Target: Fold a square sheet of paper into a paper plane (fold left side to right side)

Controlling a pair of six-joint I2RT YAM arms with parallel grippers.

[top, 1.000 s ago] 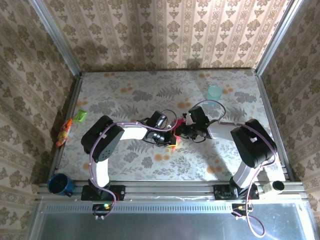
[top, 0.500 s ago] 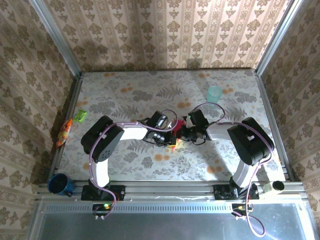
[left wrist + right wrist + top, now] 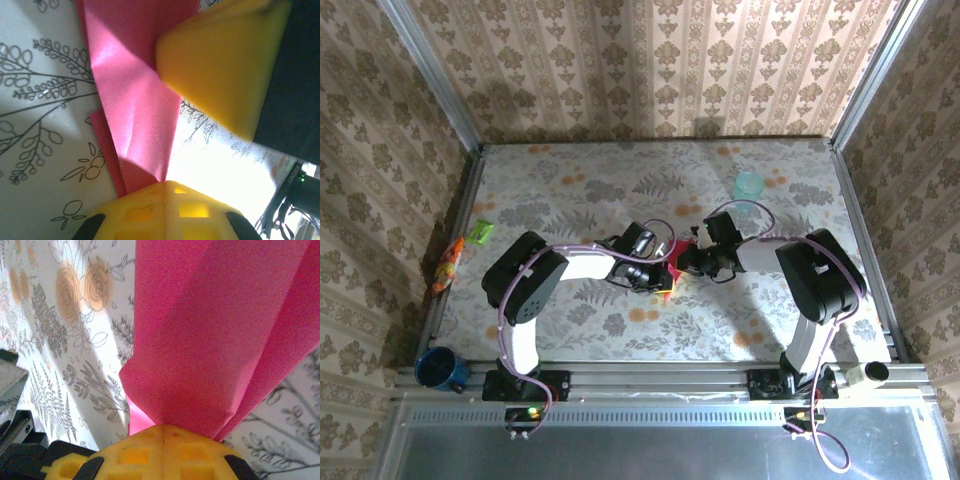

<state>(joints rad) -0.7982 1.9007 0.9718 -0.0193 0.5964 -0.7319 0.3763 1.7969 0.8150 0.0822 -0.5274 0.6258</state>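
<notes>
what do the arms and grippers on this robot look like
Both the left arm and right arm have bulky black joint housings and white links, with a thin lilac cable looping along each. The left gripper and right gripper have yellow fingers moulded with square grid recesses.

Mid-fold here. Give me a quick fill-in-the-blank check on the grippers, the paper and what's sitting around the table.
1. The left gripper and the right gripper are both ____ on the magenta-red paper.
2. The pale teal cup stands on the table's far ____ side.
3. The green packet and the orange packet lie at the table's ____ edge.
4. The right gripper's fingers are coloured ____.

Missing words: shut; right; left; yellow.
</notes>
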